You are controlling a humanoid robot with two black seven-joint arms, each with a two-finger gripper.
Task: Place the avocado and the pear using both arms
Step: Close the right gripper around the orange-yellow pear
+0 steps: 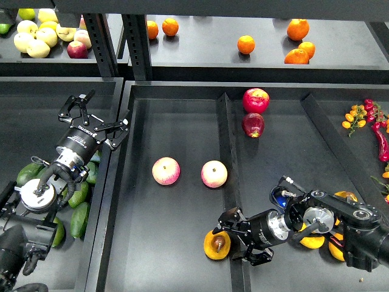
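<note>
The round, firm-looking pear [217, 244] lies near-centre, right gripper [236, 237] released around it, best pinched across its middle, while the left gripper [97, 118] hangs released above the avocado [79, 193] pile.

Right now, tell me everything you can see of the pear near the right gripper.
The pear is round and orange-yellow, with a dark brown sunken patch and stub at its centre facing up. It rests on the dark floor of the middle tray, near the front, just left of the raised divider. The right gripper sits open right beside it, one finger at its upper right edge; actual contact cannot be judged. Nothing else touches it.
</note>
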